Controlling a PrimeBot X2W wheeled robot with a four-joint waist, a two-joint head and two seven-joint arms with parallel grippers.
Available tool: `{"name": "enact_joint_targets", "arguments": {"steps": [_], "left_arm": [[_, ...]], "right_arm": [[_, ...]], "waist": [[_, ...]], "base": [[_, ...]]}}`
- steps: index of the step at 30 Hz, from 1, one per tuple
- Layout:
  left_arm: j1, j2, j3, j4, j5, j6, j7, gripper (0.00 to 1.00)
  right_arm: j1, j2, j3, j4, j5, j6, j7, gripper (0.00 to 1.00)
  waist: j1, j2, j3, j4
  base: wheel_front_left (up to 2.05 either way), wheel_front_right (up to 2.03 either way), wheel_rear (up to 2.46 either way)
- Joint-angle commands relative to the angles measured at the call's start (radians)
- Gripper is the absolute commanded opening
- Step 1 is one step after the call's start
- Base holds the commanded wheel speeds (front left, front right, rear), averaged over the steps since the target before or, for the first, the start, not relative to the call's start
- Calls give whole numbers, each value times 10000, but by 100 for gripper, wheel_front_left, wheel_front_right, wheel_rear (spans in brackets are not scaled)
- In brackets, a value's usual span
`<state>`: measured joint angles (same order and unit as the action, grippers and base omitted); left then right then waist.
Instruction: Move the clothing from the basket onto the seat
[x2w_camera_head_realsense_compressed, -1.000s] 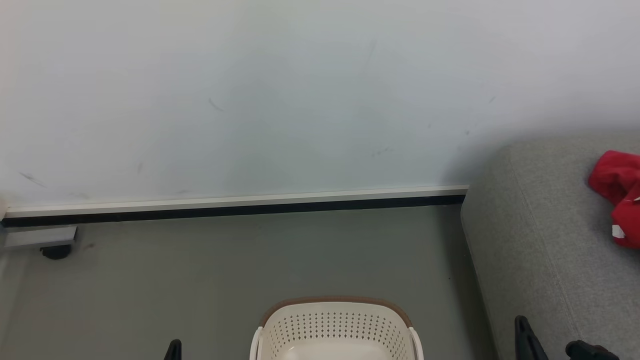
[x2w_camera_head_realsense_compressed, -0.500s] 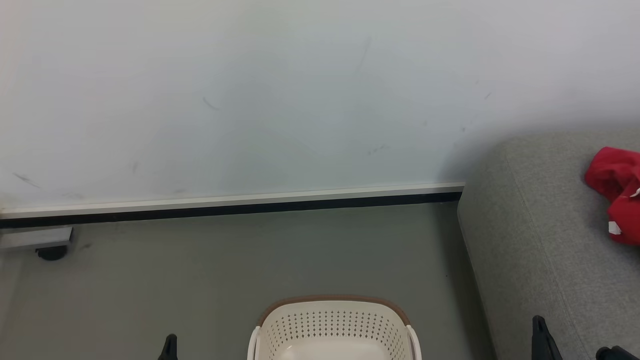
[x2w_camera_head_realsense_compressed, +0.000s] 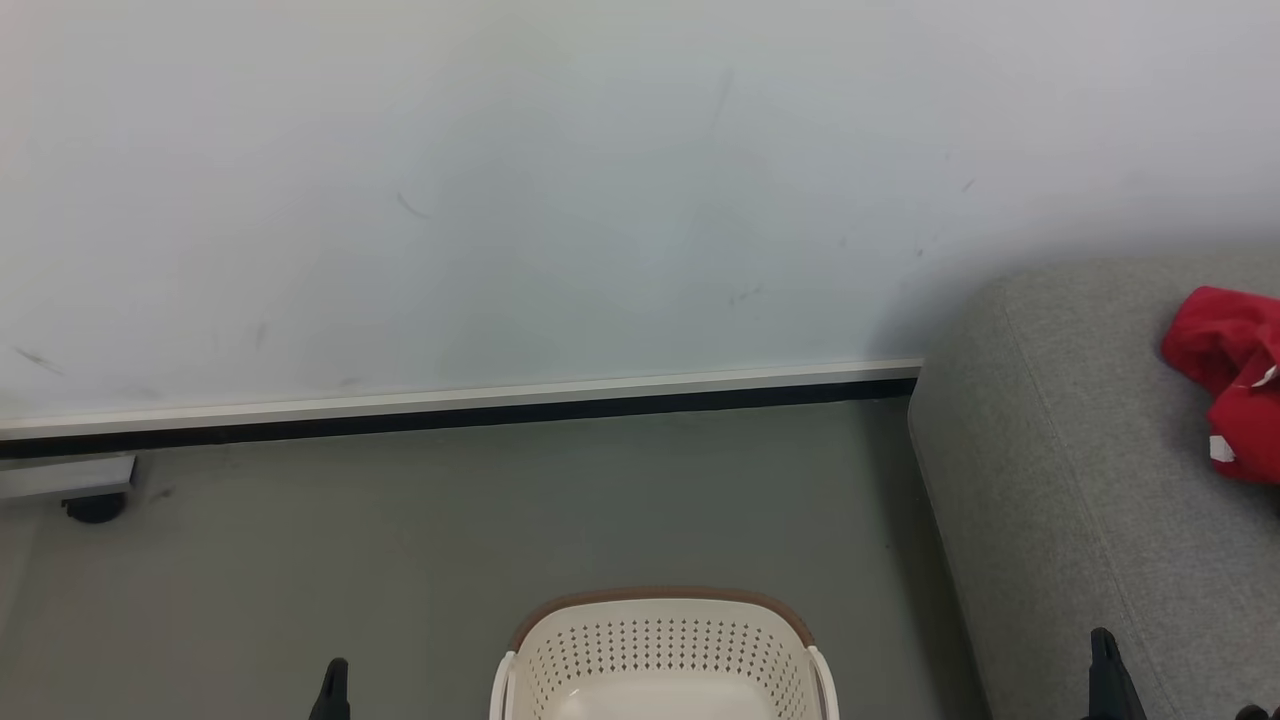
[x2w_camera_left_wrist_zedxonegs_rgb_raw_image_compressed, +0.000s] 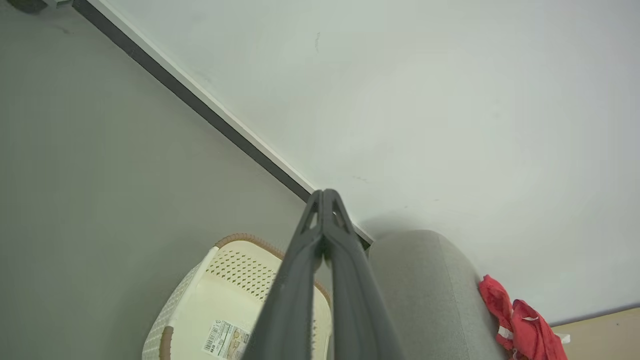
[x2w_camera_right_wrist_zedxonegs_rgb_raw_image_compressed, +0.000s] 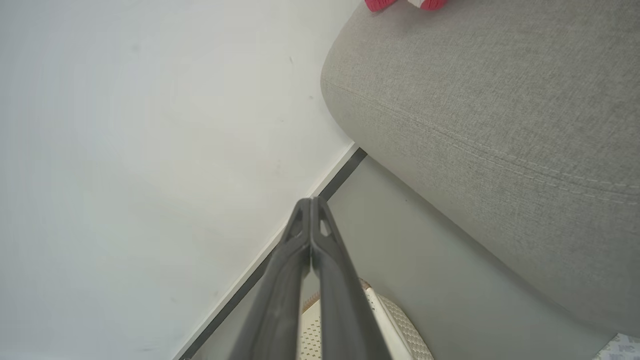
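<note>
Both grippers have their jaws pressed together, tip to tip. The left gripper (x2w_camera_left_wrist_zedxonegs_rgb_raw_image_compressed: 324, 196) points forward to the left of the basket (x2w_camera_head_realsense_compressed: 665, 640), and the right gripper (x2w_camera_right_wrist_zedxonegs_rgb_raw_image_compressed: 311, 202) is beside the seat (x2w_camera_head_realsense_compressed: 1060, 450). The basket stands on the grey floor (x2w_camera_head_realsense_compressed: 400, 540), left of the seat. Farther back, the red clothing (x2w_camera_head_realsense_compressed: 1225, 380) lies bunched on the seat's top, near the pale wall (x2w_camera_head_realsense_compressed: 600, 200).

Soft, even light was spread across the wall (x2w_camera_head_realsense_compressed: 600, 180); a dim shadow was cast beside the seat (x2w_camera_head_realsense_compressed: 1060, 480); edges were rendered sharp.
</note>
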<state>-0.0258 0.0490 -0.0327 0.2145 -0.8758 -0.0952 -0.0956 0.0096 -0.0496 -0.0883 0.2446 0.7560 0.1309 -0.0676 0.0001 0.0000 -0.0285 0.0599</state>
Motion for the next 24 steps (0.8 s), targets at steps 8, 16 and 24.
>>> {"name": "enact_joint_targets", "arguments": {"steps": [8,16,24], "left_arm": [[-374,13,68,27,-1192,-80,277,0],[-517,14,79,113,-2082,-113,498,0],[-634,15,89,194,-2939,-163,697,0]], "right_arm": [[-17,-9,-239,-312,1381,-1,321,0],[11,-10,-407,-445,2430,-1,569,0],[37,-10,-563,-583,3415,-1,790,0]], "waist": [[0,0,33,-62],[0,0,63,-120],[-1,0,94,-179]], "base": [[0,0,0],[0,0,0],[0,0,0]]}}
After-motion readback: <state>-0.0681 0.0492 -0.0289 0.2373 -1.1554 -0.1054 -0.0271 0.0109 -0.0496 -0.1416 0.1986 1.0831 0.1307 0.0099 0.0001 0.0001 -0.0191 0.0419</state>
